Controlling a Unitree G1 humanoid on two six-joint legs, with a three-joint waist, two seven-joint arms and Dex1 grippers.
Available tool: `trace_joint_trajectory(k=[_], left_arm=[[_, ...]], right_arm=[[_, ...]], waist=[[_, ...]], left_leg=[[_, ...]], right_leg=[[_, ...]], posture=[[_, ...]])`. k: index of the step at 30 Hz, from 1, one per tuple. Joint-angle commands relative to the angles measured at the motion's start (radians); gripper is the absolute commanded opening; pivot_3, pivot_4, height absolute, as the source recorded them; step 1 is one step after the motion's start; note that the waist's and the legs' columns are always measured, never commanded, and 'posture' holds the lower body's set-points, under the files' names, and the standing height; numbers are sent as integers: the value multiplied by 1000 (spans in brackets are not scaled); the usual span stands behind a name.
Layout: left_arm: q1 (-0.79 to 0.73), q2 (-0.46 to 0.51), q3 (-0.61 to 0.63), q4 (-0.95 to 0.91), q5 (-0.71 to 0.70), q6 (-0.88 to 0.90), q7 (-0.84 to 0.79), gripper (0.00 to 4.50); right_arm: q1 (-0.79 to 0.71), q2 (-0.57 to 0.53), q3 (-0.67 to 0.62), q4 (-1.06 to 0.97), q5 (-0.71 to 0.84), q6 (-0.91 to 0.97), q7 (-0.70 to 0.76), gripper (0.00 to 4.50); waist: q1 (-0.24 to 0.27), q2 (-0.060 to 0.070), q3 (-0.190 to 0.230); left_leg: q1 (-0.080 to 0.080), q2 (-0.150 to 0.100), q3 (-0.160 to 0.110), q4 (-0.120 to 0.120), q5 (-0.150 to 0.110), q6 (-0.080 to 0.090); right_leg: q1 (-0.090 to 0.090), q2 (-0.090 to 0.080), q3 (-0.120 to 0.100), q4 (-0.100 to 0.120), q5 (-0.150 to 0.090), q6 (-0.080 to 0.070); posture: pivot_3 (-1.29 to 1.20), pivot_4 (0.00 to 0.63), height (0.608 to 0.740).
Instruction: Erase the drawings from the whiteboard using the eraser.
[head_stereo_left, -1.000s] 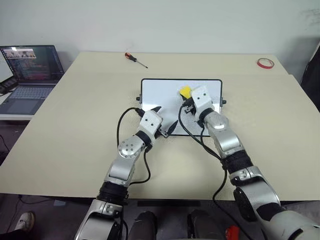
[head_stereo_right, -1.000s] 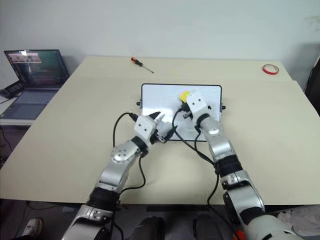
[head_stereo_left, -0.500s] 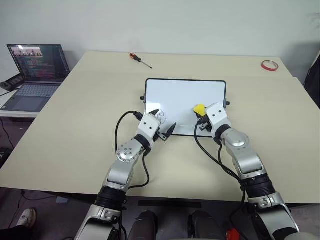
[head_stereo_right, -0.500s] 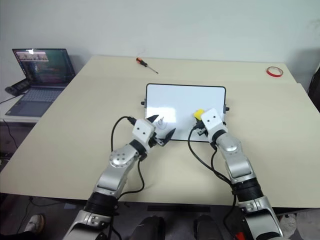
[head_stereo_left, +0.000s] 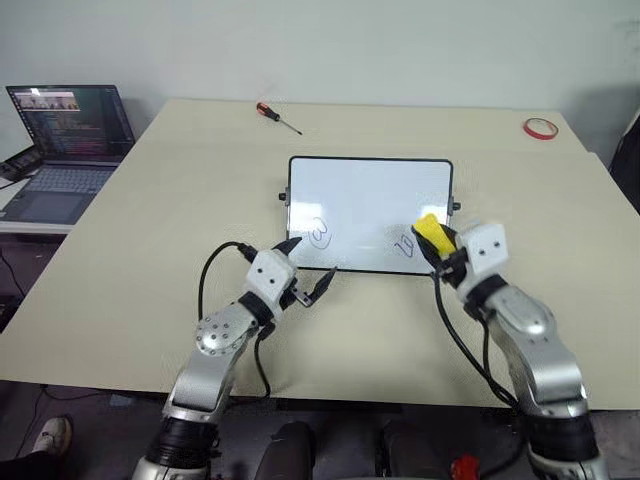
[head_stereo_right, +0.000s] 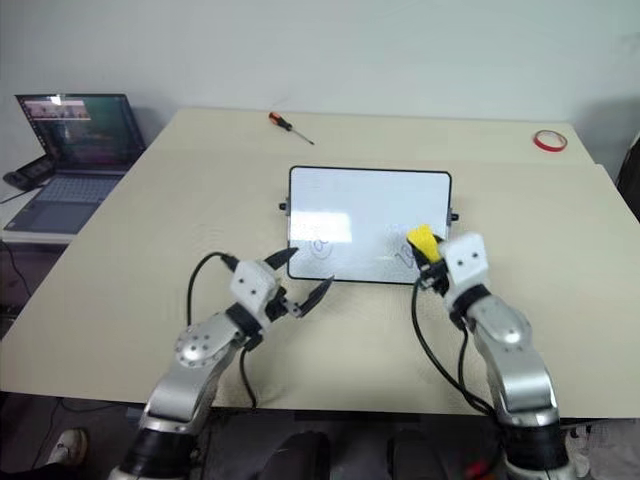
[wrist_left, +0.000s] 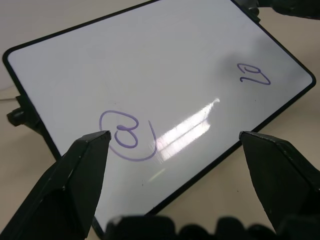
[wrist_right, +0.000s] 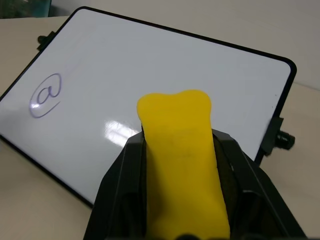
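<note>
We judge the yellow eraser (head_stereo_left: 428, 232), lower right of the whiteboard (head_stereo_left: 370, 190), light and squashy; our right end effector (head_stereo_left: 441, 250) clamps its sides while the left end effector (head_stereo_left: 309, 270) gapes empty.

Table (head_stereo_left: 150, 230) carries whiteboard (head_stereo_left: 365, 195), screwdriver (head_stereo_left: 272, 115), tape (head_stereo_left: 537, 127).

A red-handled screwdriver (head_stereo_left: 272, 115) and a red tape ring (head_stereo_left: 536, 127) lie at the beige table's (head_stereo_left: 150, 230) far edge; an open laptop (head_stereo_left: 62, 140), its screen apparently lit, sits on a separate surface beyond the table's left side.
</note>
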Motion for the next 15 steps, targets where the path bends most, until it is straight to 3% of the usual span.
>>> trace_joint_trajectory(k=[1, 4, 9, 15], left_arm=[[64, 2, 17, -76, -29, -38, -5, 4500], [124, -10, 19, -93, -46, -62, 1, 4500], [137, -27, 43, -99, -35, -64, 39, 4500], [121, -25, 42, -109, -32, -46, 51, 4500]], right_arm=[[136, -25, -51, -75, -18, -101, 0, 1331], [292, -18, -68, -71, -39, -217, -12, 1331], [425, -7, -51, -15, -97, -366, -32, 1331], [419, 5, -71, 21, -89, -405, -54, 1331]], waist=[[0, 0, 0], [2, 0, 0], [-1, 0, 0], [-1, 0, 0]], left_leg=[[0, 0, 0, 0, 0, 0], [0, 0, 0, -1, 0, 0], [1, 1, 1, 0, 0, 0], [3, 1, 1, 0, 0, 0]], right_leg=[[0, 0, 0, 0, 0, 0], [0, -1, 0, -1, 0, 0], [0, 0, 0, 0, 0, 1], [3, 0, 0, -1, 0, 1]], posture=[[0, 150, 740], [0, 150, 740], [0, 150, 740], [0, 150, 740]])
